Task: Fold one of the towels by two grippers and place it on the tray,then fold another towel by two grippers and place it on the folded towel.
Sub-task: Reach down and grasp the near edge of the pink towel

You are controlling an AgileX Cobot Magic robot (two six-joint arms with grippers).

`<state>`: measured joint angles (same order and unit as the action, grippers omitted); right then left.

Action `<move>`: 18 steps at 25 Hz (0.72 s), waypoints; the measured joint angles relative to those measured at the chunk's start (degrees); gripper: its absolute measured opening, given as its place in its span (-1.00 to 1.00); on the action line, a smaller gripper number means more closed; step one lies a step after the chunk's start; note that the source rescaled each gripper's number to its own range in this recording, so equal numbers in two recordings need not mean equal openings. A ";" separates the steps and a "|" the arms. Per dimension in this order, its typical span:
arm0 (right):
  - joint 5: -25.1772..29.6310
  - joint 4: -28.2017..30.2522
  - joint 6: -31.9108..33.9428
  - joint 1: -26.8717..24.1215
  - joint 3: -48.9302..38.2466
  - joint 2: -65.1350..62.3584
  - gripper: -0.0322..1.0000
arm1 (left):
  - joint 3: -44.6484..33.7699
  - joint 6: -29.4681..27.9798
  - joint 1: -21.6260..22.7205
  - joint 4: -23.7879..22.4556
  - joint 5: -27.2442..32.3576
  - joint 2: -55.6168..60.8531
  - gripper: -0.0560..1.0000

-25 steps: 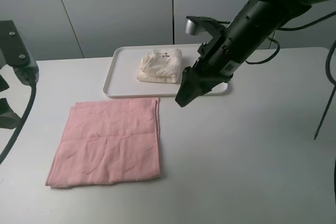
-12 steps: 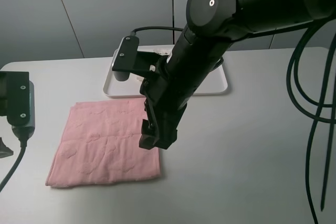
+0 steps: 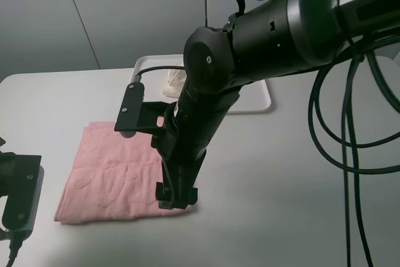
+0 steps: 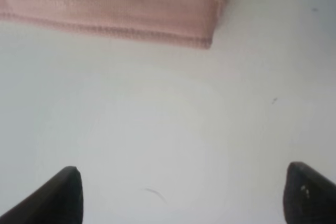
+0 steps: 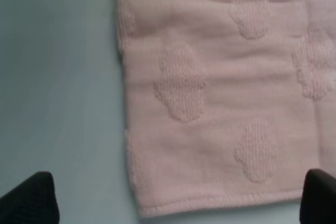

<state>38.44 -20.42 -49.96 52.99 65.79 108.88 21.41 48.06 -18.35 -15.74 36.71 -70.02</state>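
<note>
Fingers (image 5: pixel 32 199) of the right gripper (image 3: pixel 175 196) stand wide apart with nothing held between them. They are poised over the near right corner of the pink towel (image 3: pixel 109 170); the tips do not touch the cloth. That towel lies spread flat on the left half of the white table (image 3: pixel 300 186), nearer than the white tray (image 3: pixel 261 99). The right arm (image 3: pixel 250 35) reaches across the middle from the far right and slants down over the towel's right edge. In the right wrist view, the towel's embossed pattern and hemmed corner fill the space between the fingertips. The white tray sits at the far side of the table, mostly hidden behind the arm. A small part of the cream towel (image 3: pixel 173 81) shows on it. The left gripper (image 4: pixel 186 195) is at the near left, over bare table just off the pink towel's near left corner. Its fingers are also spread wide and empty.
</note>
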 joint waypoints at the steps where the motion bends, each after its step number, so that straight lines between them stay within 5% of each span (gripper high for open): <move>1: -0.12 0.17 0.01 0.00 0.09 0.77 1.00 | -0.14 0.00 0.00 -0.29 -0.43 -0.52 0.97; 7: -0.12 0.26 1.03 0.00 2.01 2.83 1.00 | -0.14 0.00 0.00 -0.89 -4.13 -7.28 0.97; 13: -0.62 0.26 1.14 0.00 3.04 2.87 1.00 | -0.14 2.28 0.00 3.16 -7.45 -9.98 0.97; 18: -1.52 0.26 1.14 0.08 3.17 3.44 1.00 | -0.14 2.95 -3.46 4.58 -8.29 -10.92 0.97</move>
<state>36.92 -20.16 -48.82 53.07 68.96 112.33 21.27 51.01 -21.82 -11.16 28.43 -80.94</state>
